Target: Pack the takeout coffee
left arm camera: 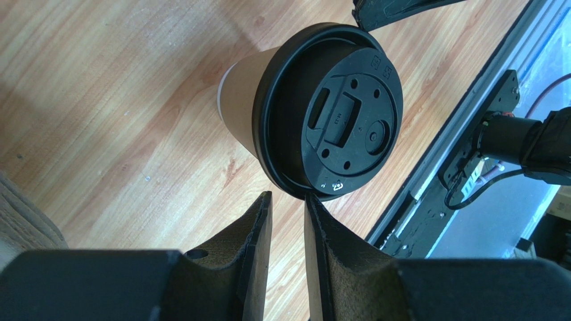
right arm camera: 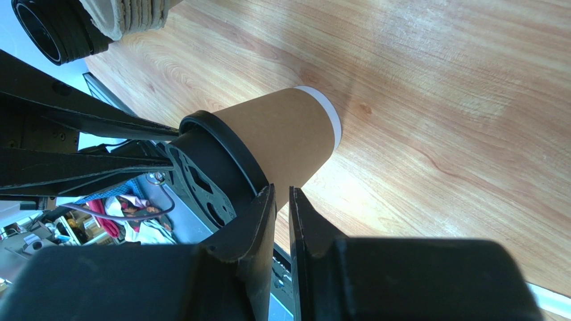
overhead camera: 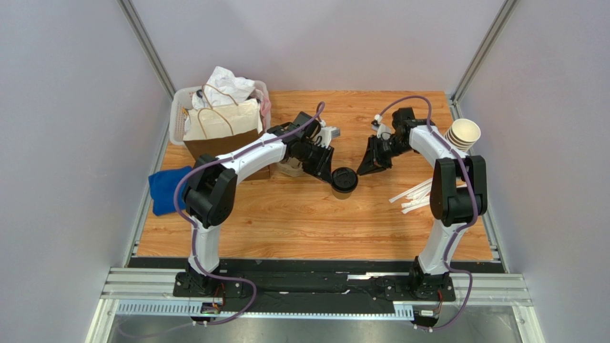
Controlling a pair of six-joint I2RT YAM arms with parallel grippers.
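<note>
paper bag (overhead camera: 218, 136) is stood far left; takeout coffee (overhead camera: 344, 180) is flanked at its lid by narrowed left tool (left arm camera: 288, 199) and right tool (right arm camera: 282, 192).

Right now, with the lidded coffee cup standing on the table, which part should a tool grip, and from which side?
Grip the takeout coffee on its tan paper wall, just under the black lid, coming in level from the side. It stands upright, and the wall widens toward the top, so jaws there likely will not slip off; the thin lid rim could pop loose.
</note>
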